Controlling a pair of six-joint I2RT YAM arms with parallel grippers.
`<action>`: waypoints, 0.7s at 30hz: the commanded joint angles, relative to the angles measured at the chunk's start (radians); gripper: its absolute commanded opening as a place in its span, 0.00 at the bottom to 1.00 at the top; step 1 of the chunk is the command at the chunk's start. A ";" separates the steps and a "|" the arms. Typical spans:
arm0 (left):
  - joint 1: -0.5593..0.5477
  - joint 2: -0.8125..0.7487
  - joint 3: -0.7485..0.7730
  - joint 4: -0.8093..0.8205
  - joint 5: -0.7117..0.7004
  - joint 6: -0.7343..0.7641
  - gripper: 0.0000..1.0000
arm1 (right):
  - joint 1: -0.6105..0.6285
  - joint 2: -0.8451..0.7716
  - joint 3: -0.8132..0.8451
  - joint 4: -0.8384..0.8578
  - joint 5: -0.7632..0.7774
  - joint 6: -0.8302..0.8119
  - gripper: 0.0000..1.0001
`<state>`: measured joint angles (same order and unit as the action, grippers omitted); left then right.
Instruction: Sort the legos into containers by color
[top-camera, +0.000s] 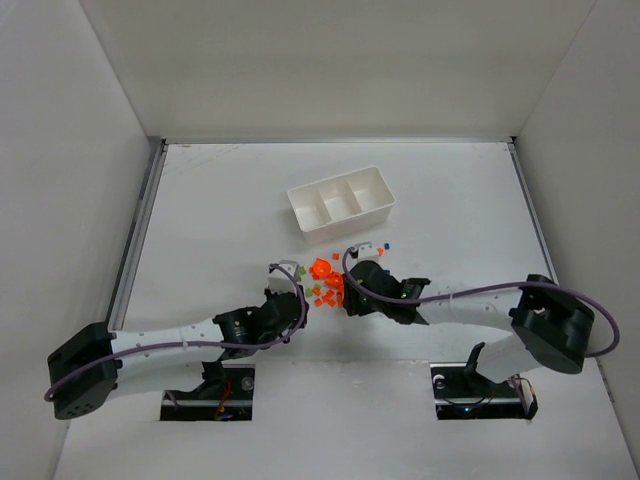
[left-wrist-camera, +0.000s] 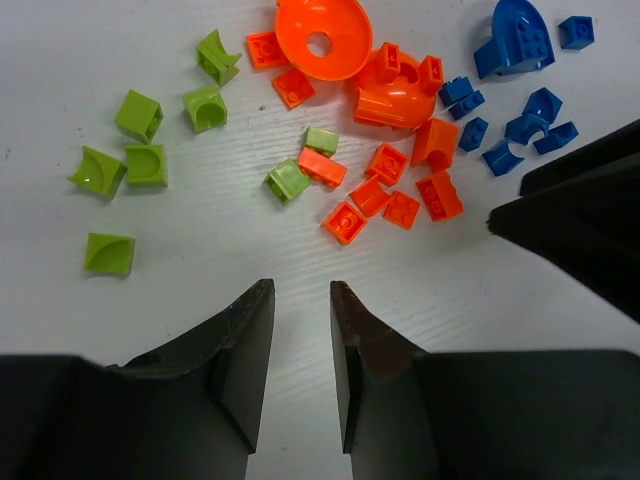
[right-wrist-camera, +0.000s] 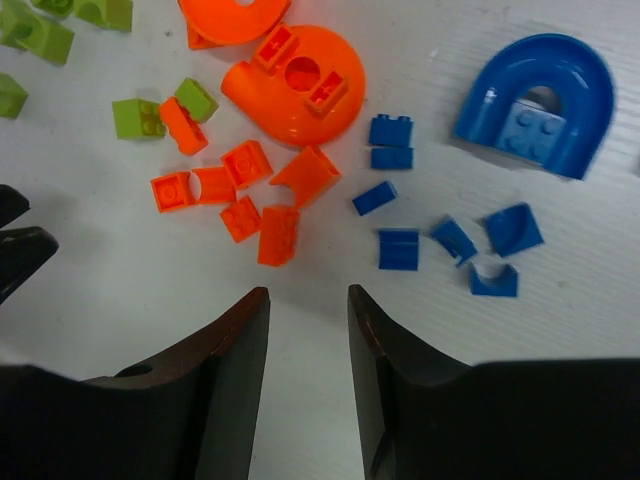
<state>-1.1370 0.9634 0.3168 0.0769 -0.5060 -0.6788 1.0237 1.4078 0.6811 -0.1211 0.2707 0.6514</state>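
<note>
The legos (top-camera: 325, 280) lie loose on the table between my two grippers. In the left wrist view, yellow-green bricks (left-wrist-camera: 140, 115) lie left, orange ones (left-wrist-camera: 385, 165) in the middle, blue ones (left-wrist-camera: 500, 130) right. My left gripper (left-wrist-camera: 301, 290) is open just short of the orange bricks, nothing between its fingers. My right gripper (right-wrist-camera: 307, 292) is also open and holds nothing, with small orange bricks (right-wrist-camera: 245, 190) ahead on its left and small blue bricks (right-wrist-camera: 400, 245) on its right. A big rounded orange piece (right-wrist-camera: 300, 85) and a blue arch (right-wrist-camera: 535, 105) lie beyond. The white three-compartment tray (top-camera: 352, 220) stands farther back.
In the top view the left gripper (top-camera: 303, 303) and right gripper (top-camera: 344, 293) face each other closely across the pile. The right gripper's black body (left-wrist-camera: 580, 220) fills the right edge of the left wrist view. White walls enclose the table.
</note>
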 joint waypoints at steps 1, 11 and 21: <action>0.004 -0.029 -0.010 0.012 -0.023 -0.041 0.27 | 0.008 0.075 0.086 0.092 -0.053 -0.018 0.42; 0.052 -0.017 -0.051 0.078 0.064 -0.022 0.29 | 0.017 0.186 0.172 0.028 -0.038 0.019 0.43; 0.070 0.027 -0.064 0.156 0.149 0.015 0.29 | 0.017 0.230 0.232 -0.097 0.050 0.033 0.34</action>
<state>-1.0710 0.9756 0.2672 0.1596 -0.3965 -0.6888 1.0298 1.6279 0.8608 -0.1745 0.2726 0.6682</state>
